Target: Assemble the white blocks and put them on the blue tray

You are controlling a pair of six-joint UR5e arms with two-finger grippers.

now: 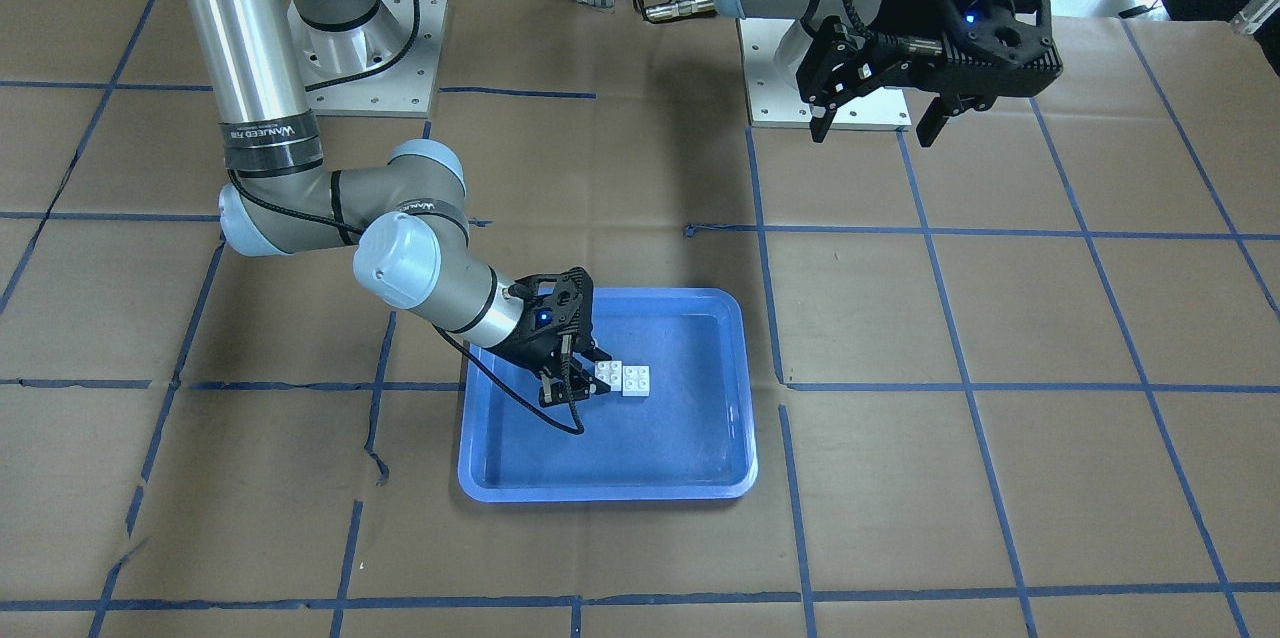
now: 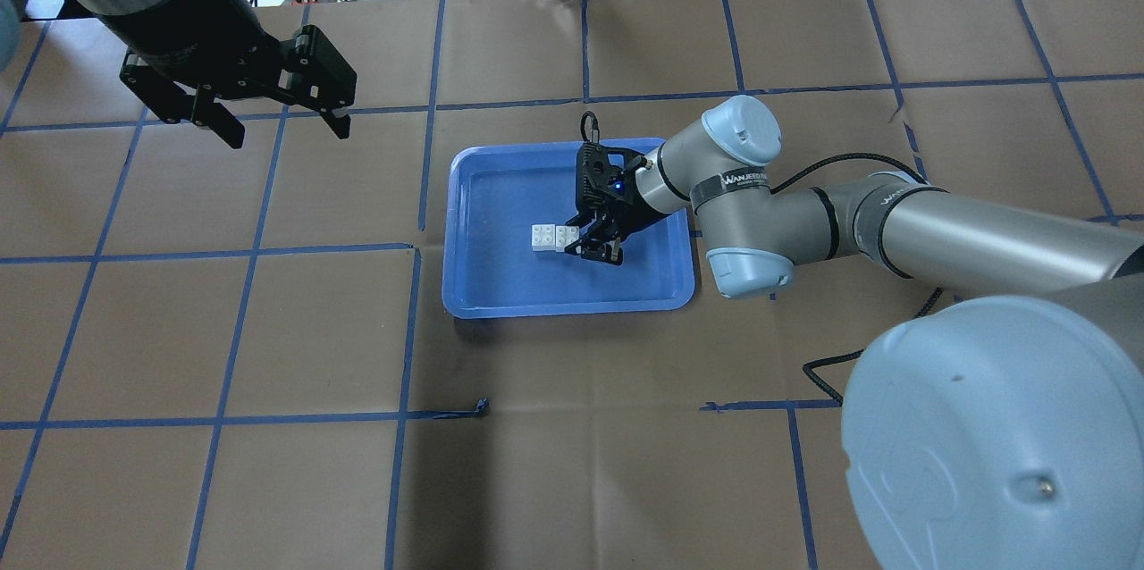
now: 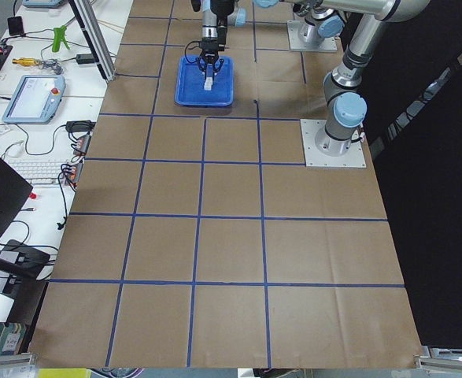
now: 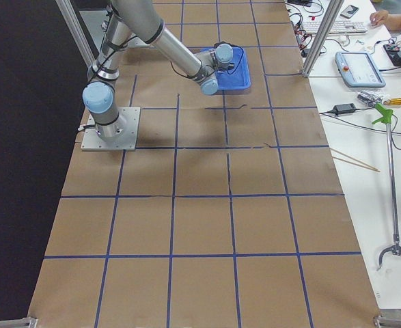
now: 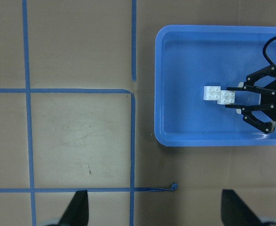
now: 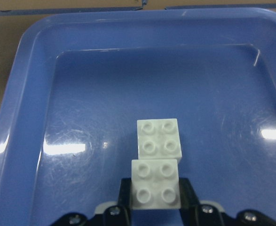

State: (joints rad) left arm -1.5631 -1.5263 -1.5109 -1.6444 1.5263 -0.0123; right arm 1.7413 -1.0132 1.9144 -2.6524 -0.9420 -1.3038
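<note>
In the overhead view, the left gripper (image 2: 288, 134) hangs above the brown paper-covered table (image 2: 268, 356), well apart from the blue tray (image 2: 572, 309) and off its far-left corner. Its two fingers are spread wide and hold nothing. Its own wrist camera looks straight down past both fingertips, with the tray off to one side.

The tray lies flat near the middle of the table, just right of a line of blue tape (image 2: 413, 284). The white blocks (image 2: 554, 238) sit on the tray floor, roughly at its centre and clear of the rim. They rest studs up, touching side to side and shifted a little so their edges do not line up. Whether they are snapped together cannot be told.

The right gripper (image 2: 576, 239) reaches into the tray from its right side, tilted low over the floor. In its wrist view, its fingers (image 6: 124, 188) press against the two sides of the block nearer to it, clamping that block, while the other block lies just beyond the fingertips.
</note>
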